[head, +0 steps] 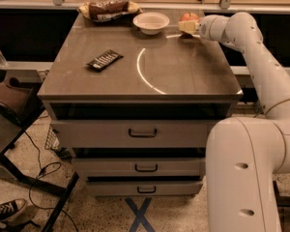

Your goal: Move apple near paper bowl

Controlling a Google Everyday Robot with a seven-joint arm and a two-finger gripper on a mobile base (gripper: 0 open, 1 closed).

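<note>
As the apple [189, 16] sits by the gripper [185, 27] top ctr, near the paper bowl [151, 22], you're prob. almost done; it's still in the grip.

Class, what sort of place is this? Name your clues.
Probably a robotics test lab: a blue tape cross on the speckled floor, loose black cables, and a grey drawer cabinet where the robot's gripper sits by the round orange-red apple.

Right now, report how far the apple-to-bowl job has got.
Done: the claw is at the apple, by the far right corner of the table. In hand: the set-down; the apple is still held. Left: let go of it here beside the paper bowl, which is at the back of the table.
</note>
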